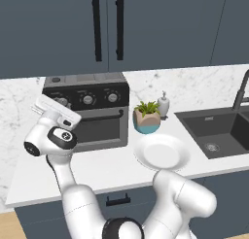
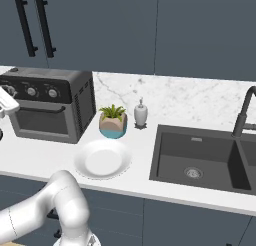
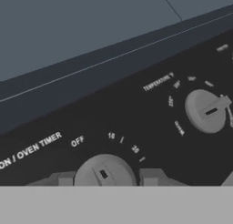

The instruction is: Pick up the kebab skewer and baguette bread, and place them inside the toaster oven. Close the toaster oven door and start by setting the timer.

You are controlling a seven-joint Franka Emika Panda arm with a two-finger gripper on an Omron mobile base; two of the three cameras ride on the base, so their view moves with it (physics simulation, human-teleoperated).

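Note:
The toaster oven (image 1: 97, 80) stands at the back left of the counter, and its door (image 1: 99, 128) is up and closed. My gripper (image 3: 107, 177) is pressed to the black knob panel at its left end. One finger (image 3: 61, 177) sits on each side of the timer knob (image 3: 103, 172), touching its edges. The knob's mark points between OFF and 10. To the right is the temperature knob (image 3: 207, 111). From the base, the white hand (image 1: 56, 111) covers that left knob. The kebab skewer and the baguette bread are hidden from view.
A white plate (image 1: 161, 153) with nothing on it lies in front of the oven's right side. Behind it stand a potted plant (image 1: 147, 117) and a soap dispenser (image 1: 164, 104). The dark sink (image 1: 219, 131) and its faucet (image 2: 245, 112) are to the right.

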